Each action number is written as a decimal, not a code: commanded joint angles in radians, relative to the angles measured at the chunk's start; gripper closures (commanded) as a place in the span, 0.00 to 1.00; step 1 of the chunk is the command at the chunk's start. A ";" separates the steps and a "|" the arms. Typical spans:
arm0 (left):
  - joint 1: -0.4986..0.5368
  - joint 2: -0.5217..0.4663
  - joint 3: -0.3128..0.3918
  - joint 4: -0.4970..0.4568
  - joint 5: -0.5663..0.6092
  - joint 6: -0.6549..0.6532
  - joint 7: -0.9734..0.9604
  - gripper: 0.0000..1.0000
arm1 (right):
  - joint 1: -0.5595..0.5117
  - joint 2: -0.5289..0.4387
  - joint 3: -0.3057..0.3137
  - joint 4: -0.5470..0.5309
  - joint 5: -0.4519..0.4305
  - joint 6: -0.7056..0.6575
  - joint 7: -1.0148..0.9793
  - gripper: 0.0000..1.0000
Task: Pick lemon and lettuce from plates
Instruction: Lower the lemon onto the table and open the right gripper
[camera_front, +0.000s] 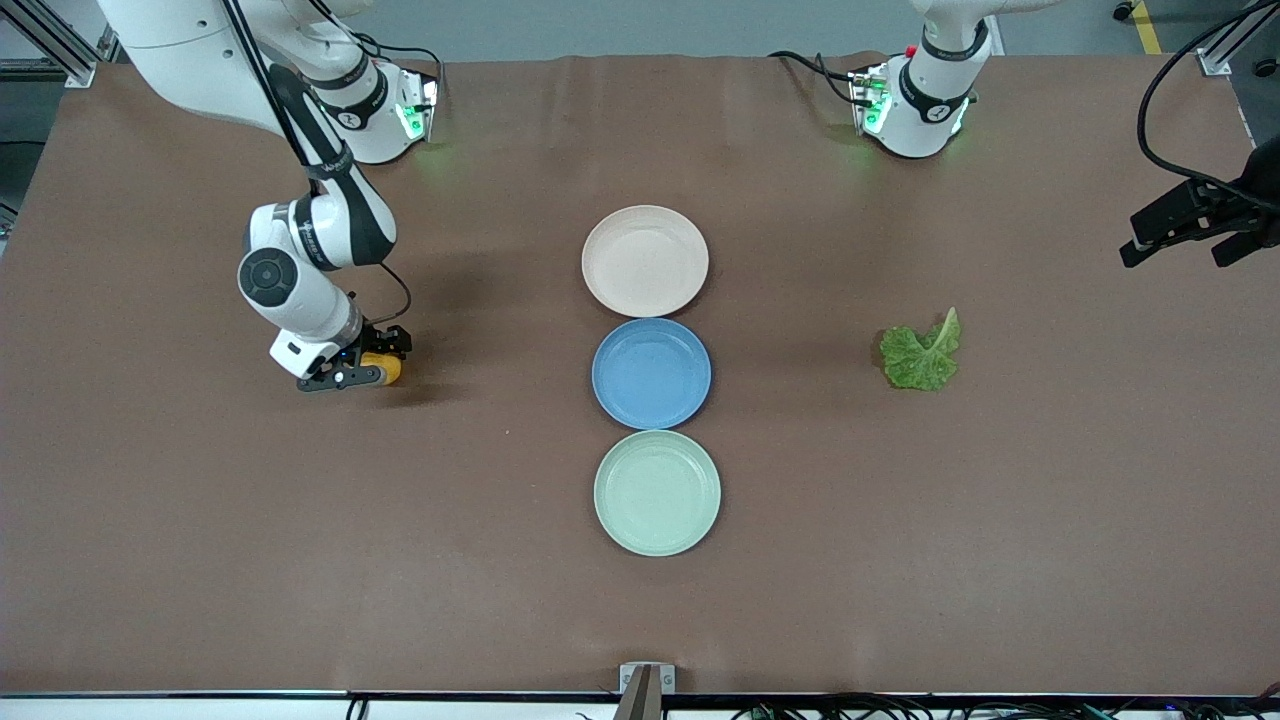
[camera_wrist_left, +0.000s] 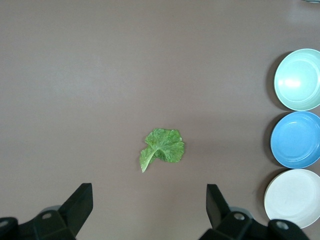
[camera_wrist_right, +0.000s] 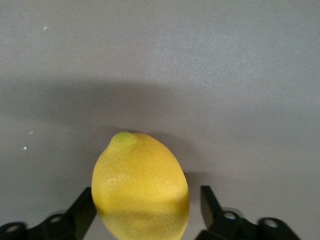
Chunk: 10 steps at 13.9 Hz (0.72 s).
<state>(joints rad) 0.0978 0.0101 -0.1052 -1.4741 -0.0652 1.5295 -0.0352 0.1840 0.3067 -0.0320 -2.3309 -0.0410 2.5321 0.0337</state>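
Both the beige-pink plate (camera_front: 645, 260) and the mint green plate (camera_front: 657, 492) lie bare at mid-table. The crinkled green lettuce leaf (camera_front: 921, 355) lies on the cloth toward the left arm's end, under the raised, spread left gripper (camera_wrist_left: 149, 210). The right gripper (camera_front: 362, 370), low toward its own end, straddles the smooth yellow lemon (camera_wrist_right: 141, 186); only its wrist view shows a gap beside one finger, so releasing seems next.

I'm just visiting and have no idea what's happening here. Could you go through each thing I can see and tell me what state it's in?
lemon: on the bare table, between the right gripper's fingers.
lettuce: flat on the table, on no plate.
beige-pink plate: empty.
blue plate: empty.
mint green plate: empty.
right gripper: low at the table, fingers open, one on each side of the lemon.
left gripper: raised, open, holding nothing.
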 joint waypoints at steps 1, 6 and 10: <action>0.005 0.008 -0.005 0.023 0.019 -0.022 0.021 0.00 | -0.011 -0.073 0.006 0.181 -0.002 -0.326 0.002 0.00; 0.003 0.008 -0.005 0.025 0.018 -0.022 0.023 0.00 | -0.021 -0.080 0.000 0.620 -0.002 -0.855 -0.005 0.00; 0.003 0.008 -0.005 0.025 0.018 -0.022 0.023 0.00 | -0.087 -0.078 0.000 0.795 -0.003 -0.995 -0.006 0.00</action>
<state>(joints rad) 0.0977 0.0101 -0.1054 -1.4731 -0.0652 1.5291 -0.0351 0.1373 0.2035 -0.0422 -1.6063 -0.0410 1.5824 0.0336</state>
